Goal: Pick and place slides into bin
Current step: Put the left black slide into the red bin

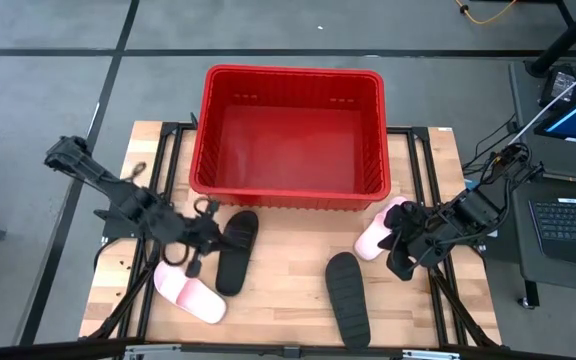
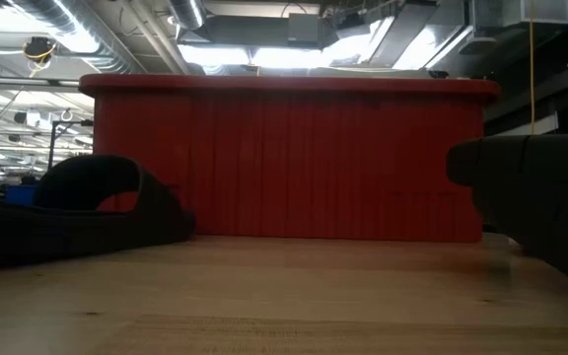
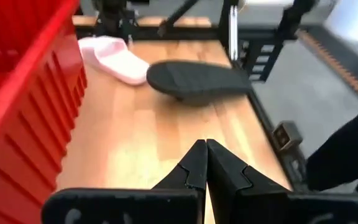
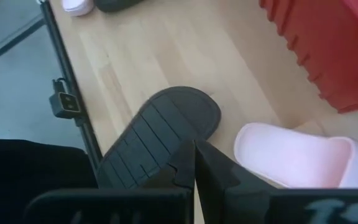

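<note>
Four slides lay on the desk (image 1: pixel 288 300) in the lower frame, below the empty red bin (image 1: pixel 290 135): a black slide (image 1: pixel 236 250) and pink slide (image 1: pixel 190 294) beside the left end effector (image 1: pixel 200 252), a second black slide (image 1: pixel 348 299) and pink slide (image 1: pixel 380 230) beside the right end effector (image 1: pixel 400 258). Both end effectors were pinched closed, holding nothing. The slides looked light, flexible foam, best gripped by the wide strap.

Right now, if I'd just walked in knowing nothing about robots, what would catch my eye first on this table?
The big red bin at the table's far edge, with nothing visible inside it. In front of it four slides lie scattered on the wood: a black slide and a pink slide by the left pincer, another pink slide and black slide by the right pincer. Both pincers are shut, holding nothing.
</note>
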Available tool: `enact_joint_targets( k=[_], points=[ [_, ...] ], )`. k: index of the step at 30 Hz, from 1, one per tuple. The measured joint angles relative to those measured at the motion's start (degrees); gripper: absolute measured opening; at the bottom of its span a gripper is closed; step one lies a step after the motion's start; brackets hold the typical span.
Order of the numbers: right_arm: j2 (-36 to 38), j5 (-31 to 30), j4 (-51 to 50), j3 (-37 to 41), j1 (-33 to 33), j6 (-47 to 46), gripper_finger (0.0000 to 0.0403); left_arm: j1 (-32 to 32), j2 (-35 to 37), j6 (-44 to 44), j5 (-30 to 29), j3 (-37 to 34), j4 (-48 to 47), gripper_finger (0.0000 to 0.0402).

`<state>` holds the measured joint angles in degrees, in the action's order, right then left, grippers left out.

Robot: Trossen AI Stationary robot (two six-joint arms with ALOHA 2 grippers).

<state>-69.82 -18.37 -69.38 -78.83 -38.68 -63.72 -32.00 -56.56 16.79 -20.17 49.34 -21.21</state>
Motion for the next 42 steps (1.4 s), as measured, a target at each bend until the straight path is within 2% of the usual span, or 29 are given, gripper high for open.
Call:
enact_joint_targets(
  k=[3,10,15,19,26,42],
  points=[
    [0.00,-0.02,2.64,0.00,0.00,3.29,0.0012,-1.61,-3.08,0.02,-3.20,0.00,-0.26,0.0001],
    [-0.31,-3.02,13.40,0.00,0.04,21.95,0.0012,-3.33,-6.54,7.29,-3.29,0.00,-3.75,0.0001],
    [-0.48,-3.86,17.55,0.00,0.02,29.54,0.0012,-3.25,-7.73,11.49,-4.23,0.00,-9.85,0.0002],
    [-1.43,-7.62,18.30,0.16,0.04,30.73,0.0012,-2.55,-8.61,15.32,-5.78,-0.02,-14.21,0.0003],
    [-4.07,-9.16,22.10,2.53,0.04,32.79,0.0012,-2.28,-10.91,16.54,-5.65,-0.04,-12.60,0.0025],
    [-5.25,-9.15,28.51,6.01,0.04,32.44,0.0012,-2.24,-17.34,19.31,-5.83,-0.04,-12.82,0.0130]
  ],
)
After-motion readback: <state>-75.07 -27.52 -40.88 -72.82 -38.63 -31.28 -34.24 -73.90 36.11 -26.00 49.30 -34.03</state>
